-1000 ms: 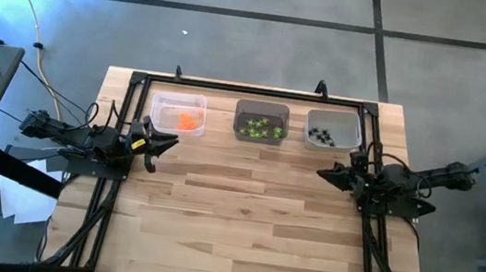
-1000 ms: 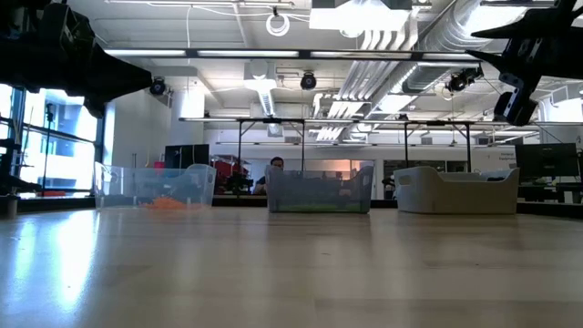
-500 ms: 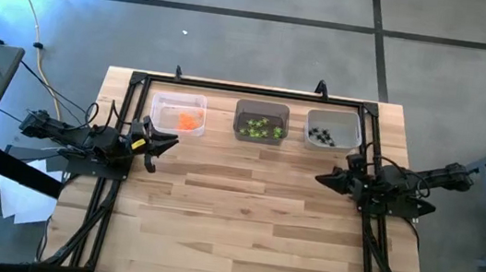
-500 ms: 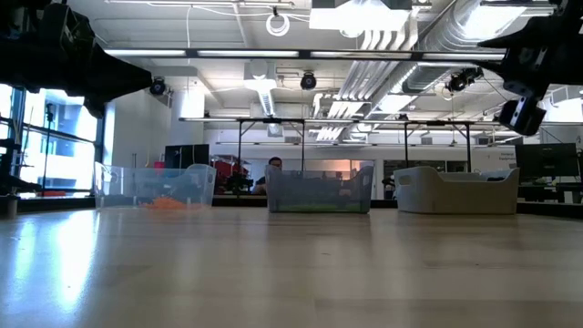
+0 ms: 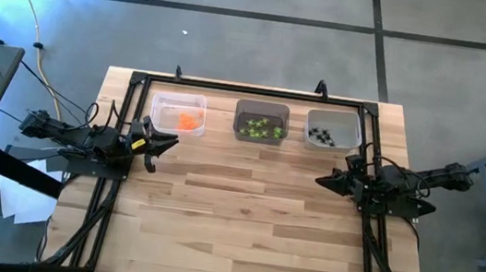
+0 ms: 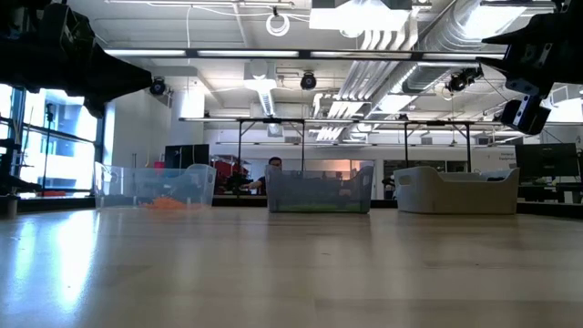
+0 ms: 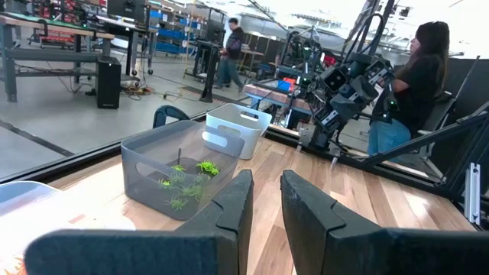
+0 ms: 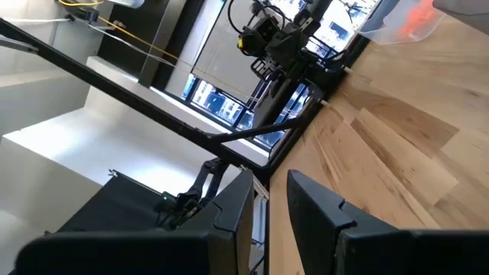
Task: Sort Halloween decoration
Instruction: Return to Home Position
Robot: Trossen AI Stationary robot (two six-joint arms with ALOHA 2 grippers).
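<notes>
Sorting looked complete, with only the arms' parking left. The left gripper [image 5: 170,144] and right gripper [image 5: 321,178] hung either side of the grey bin [image 5: 262,107], fingers narrowly parted and empty. Green trinkets [image 5: 259,130] lay in that bin. Orange trinkets [image 5: 190,122] filled the clear bin [image 5: 165,108] to its left, and black spiders [image 5: 319,134] the pale bin [image 5: 346,125] to its right.

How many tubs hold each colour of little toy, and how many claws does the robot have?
Clear bin with orange trinkets: 1
Grey bin with green trinkets: 1
White bin with black trinkets: 1
Claws: 2, left claw and right claw, both clear of the bins
Total: 3 bins and 2 claws; single trinkets are too small to count.
</notes>
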